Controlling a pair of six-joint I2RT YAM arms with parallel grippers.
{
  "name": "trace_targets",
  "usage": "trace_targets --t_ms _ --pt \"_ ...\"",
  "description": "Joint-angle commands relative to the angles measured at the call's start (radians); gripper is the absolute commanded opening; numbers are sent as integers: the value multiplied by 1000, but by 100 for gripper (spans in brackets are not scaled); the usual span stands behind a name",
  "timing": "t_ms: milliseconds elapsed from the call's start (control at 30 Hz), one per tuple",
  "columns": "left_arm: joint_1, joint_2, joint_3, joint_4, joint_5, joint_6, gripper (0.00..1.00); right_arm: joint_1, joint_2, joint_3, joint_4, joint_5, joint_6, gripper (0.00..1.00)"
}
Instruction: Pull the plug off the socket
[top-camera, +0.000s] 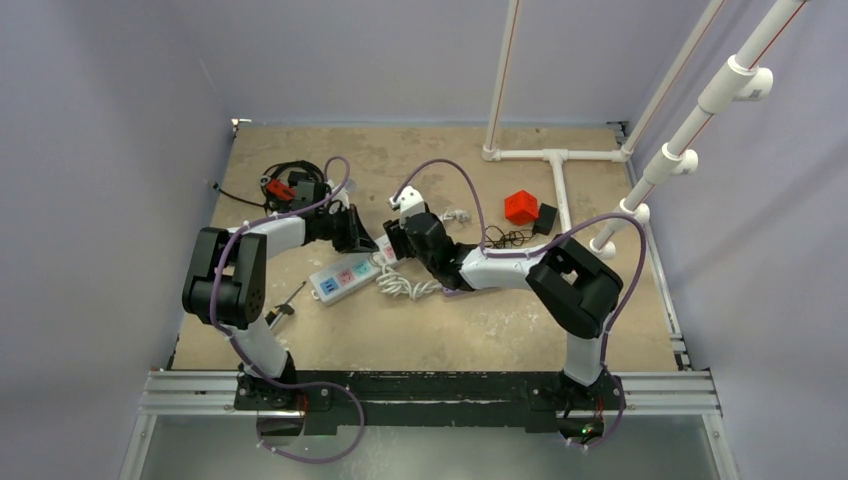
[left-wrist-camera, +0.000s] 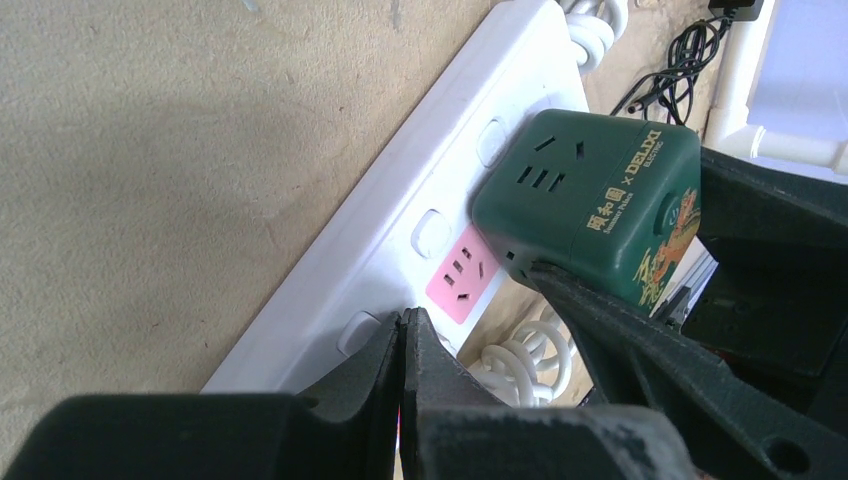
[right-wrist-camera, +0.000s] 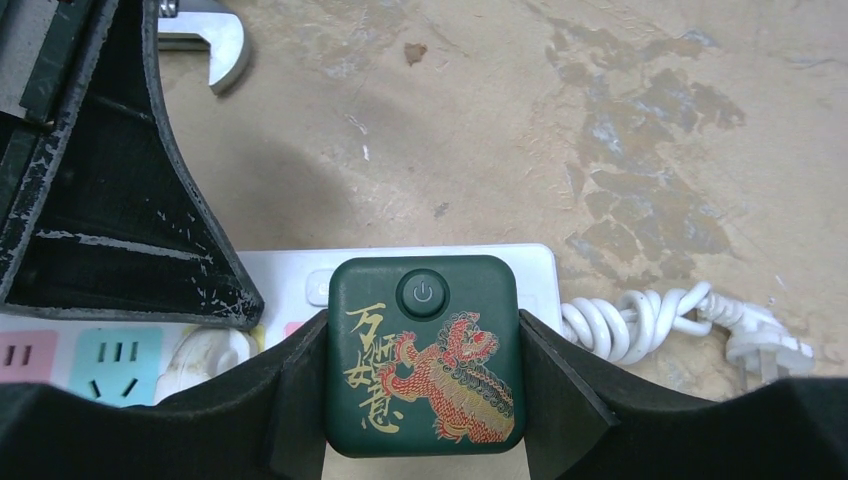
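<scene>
Two arms meet over the socket (top-camera: 345, 276), a long white power strip lying at an angle just left of centre on the tan table (top-camera: 470, 330) in the overhead view. Its pastel outlets run toward the lower left and its coiled white cord (top-camera: 405, 286) bunches at its right end.

The right gripper (top-camera: 396, 244) reaches in from the right and is clamped on the plug (right-wrist-camera: 425, 350), a dark green cube printed with a gold-and-red dragon and a round power button. In the right wrist view its two black fingers (right-wrist-camera: 560, 390) press the cube's left and right faces. The cube is at the strip's end nearest the cord; whether its pins are seated cannot be told.

The left gripper (left-wrist-camera: 405, 322) is clenched with nothing between its jaws. In the left wrist view its joined tips come down on the strip's white face beside the pink outlet (left-wrist-camera: 460, 280), just left of the green cube. The right wrist camera shows the same black finger meeting the strip at the left of the frame, next to a blue-green outlet (right-wrist-camera: 120, 360).

Beyond the strip, a red block (top-camera: 519, 207) and a small black box (top-camera: 546, 218) lie right of centre near a white pipe frame (top-camera: 555, 160). A tangle of black cables (top-camera: 290, 180) sits at the upper left. A metal wrench (right-wrist-camera: 215, 40) shows at the top left of the right wrist view.
</scene>
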Motion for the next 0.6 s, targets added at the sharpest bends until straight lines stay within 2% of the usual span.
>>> trace_targets --t_ms 0,167,367,500,567 --pt "-1 34 -3 -62 -81 46 0 39 10 77 35 188 -17 0" --pt "-6 36 -2 -62 -82 47 0 11 -35 46 73 43 11 0" --pt "-7 40 -2 -63 -85 48 0 -101 -89 5 107 -190 63 0" --pt "-9 41 -1 -63 -86 48 0 -116 -99 -1 117 -228 75 0" --pt "-10 40 1 -63 -86 47 0 -114 -98 1 126 -186 55 0"
